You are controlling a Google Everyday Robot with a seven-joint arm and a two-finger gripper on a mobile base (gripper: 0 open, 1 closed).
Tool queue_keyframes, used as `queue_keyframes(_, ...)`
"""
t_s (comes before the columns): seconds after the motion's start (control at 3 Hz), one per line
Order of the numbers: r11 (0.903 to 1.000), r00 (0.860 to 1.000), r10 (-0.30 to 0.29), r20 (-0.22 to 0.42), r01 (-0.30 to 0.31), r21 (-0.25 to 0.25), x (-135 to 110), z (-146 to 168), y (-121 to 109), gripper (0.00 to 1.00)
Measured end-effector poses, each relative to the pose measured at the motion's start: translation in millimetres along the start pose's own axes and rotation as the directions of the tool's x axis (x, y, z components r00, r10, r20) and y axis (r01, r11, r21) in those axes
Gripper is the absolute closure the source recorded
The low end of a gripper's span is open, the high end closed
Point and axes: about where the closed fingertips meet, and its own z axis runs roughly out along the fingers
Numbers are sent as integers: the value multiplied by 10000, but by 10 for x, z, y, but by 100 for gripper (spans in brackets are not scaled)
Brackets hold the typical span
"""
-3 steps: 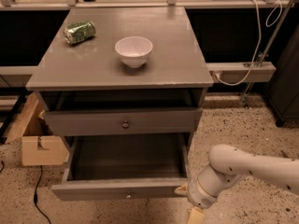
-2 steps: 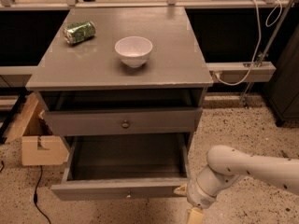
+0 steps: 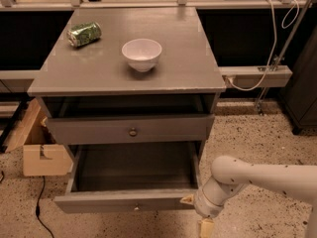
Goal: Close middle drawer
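The middle drawer (image 3: 124, 201) of the grey cabinet is pulled far out, and its empty inside (image 3: 136, 165) shows. It has a plain flat front with a tiny knob (image 3: 136, 208) at the centre. My gripper (image 3: 197, 214) is low at the right end of that front, at the bottom of the camera view. It is open, with one tan fingertip (image 3: 187, 199) at the front's right corner and the other (image 3: 205, 228) below, near the floor. My white arm (image 3: 262, 175) comes in from the right.
The top drawer (image 3: 130, 129), with a dark round knob, stands slightly out. A white bowl (image 3: 141, 53) and a green can (image 3: 84, 34) sit on the cabinet top (image 3: 188, 68). A cardboard box (image 3: 37, 150) stands on the floor at the left. Cables hang at the back right.
My arm has edged slightly left toward the drawer front's right end. The drawer has not visibly moved.
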Motion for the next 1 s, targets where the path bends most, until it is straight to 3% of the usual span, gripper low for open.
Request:
queue_keyframes(0.67,9931,9932,-1167,-52,1168,142,84,118,-355,42)
queue_keyframes(1.0,9882,9910,-1340,20,1335,750,107,94,-513,65)
